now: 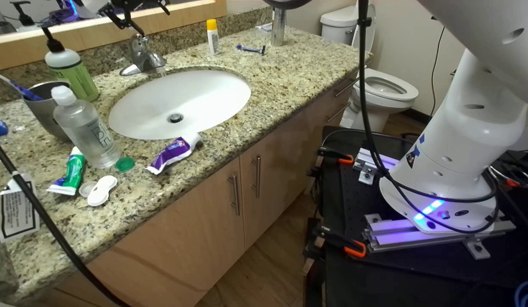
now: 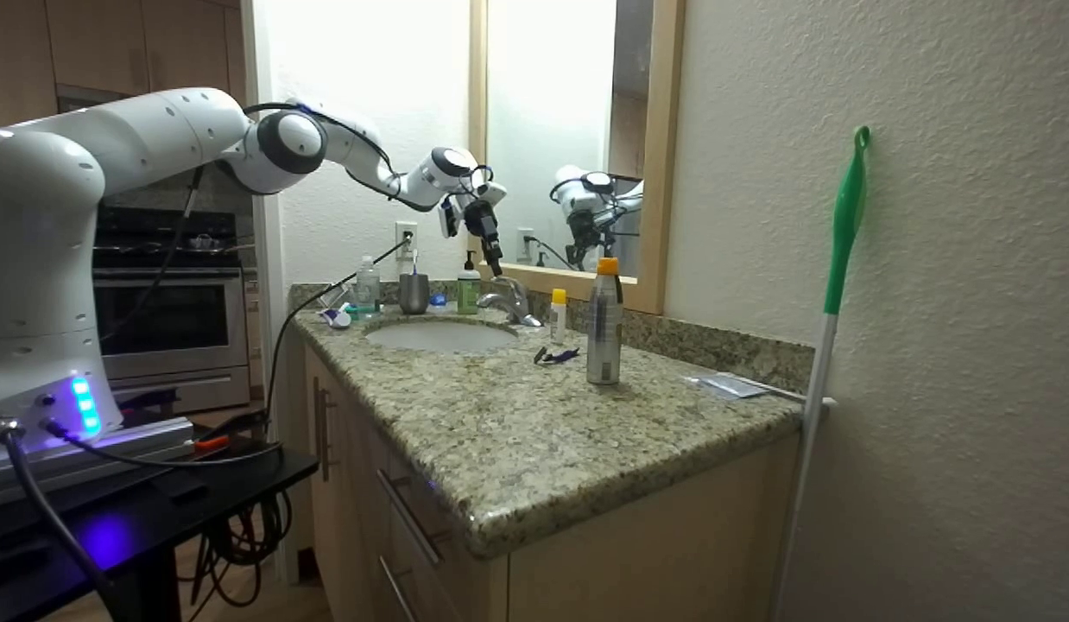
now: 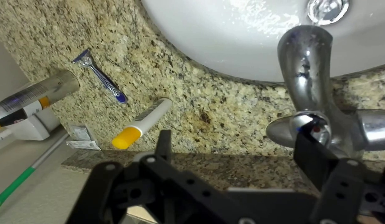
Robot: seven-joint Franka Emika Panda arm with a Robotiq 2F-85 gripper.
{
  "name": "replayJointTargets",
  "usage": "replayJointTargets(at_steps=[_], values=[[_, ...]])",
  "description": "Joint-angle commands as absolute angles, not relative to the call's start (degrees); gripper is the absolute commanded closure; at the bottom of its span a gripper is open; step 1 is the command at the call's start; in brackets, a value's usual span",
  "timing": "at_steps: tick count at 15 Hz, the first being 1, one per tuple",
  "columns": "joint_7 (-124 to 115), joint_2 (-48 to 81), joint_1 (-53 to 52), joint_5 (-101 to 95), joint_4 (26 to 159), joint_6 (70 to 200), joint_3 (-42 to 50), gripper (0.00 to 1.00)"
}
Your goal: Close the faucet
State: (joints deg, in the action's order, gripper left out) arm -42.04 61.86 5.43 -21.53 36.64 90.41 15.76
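The chrome faucet [image 1: 145, 59] stands at the back rim of the white oval basin [image 1: 213, 98]. It also shows in an exterior view [image 2: 510, 302] and large at the right of the wrist view [image 3: 306, 62]. Water appears to run from its spout. Its rounded handle top [image 3: 318, 130] carries a red and blue mark. My gripper [image 3: 234, 138] is open and empty, its fingers wide apart. One finger overlaps the handle top in the wrist view; I cannot tell whether it touches. The other finger is over the counter. The gripper [image 1: 155, 22] is just above the faucet in both exterior views.
A yellow-capped white bottle [image 3: 152, 118], a razor [image 3: 102, 77] and a silver can [image 2: 604, 333] stand or lie beside the faucet. A green soap bottle [image 1: 74, 74] and grey cup [image 1: 46, 106] stand on its opposite side. The wooden mirror frame [image 1: 183, 19] is close behind.
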Motion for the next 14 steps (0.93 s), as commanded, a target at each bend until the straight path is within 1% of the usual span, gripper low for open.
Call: replayJointTargets(at_steps=[1, 6, 14], values=[[-42.0, 63.2, 5.7, -21.5, 36.5, 89.7, 15.8, 0.0], [-44.9, 69.1, 6.3, -25.1, 36.3, 89.2, 18.1, 0.0], [-44.5, 65.6, 5.7, -25.4, 35.3, 89.4, 18.2, 0.0]])
